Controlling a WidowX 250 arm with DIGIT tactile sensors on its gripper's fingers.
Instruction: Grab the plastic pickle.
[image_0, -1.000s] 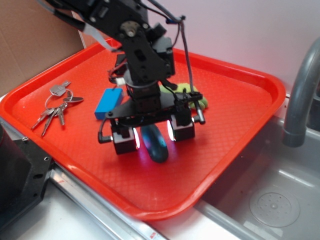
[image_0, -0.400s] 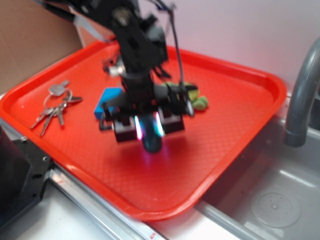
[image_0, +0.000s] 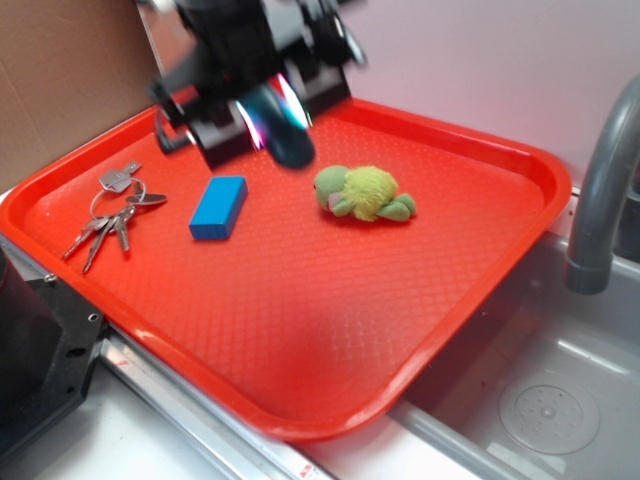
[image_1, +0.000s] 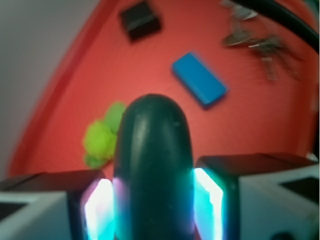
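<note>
The grab looks accomplished: the gripper (image_0: 272, 118) is clamped on the plastic pickle (image_0: 282, 128), its two lit pads pressing either flank of the dark capsule in the wrist view, with the rounded end projecting forward between them. In the exterior view the pickle hangs clear above the red tray (image_0: 520, 165), over its far edge toward the far left corner, touching nothing below. What remains, by judgement, is only to keep the hold secure; no release point is asked for. On the tray, the blue block (image_0: 218, 207) lies just below and left of the raised load, the keys (image_0: 112, 210) sit near the left edge, and the plush turtle (image_0: 364, 193) rests near the middle toward the far edge. A black box (image_1: 140, 20) shows only in the wrist view, near the tray rim. The near half and right side of the tray are bare, giving ample room; the raised rim and the faucet (image_0: 602, 190) beyond the right edge are the obstacles.
</note>
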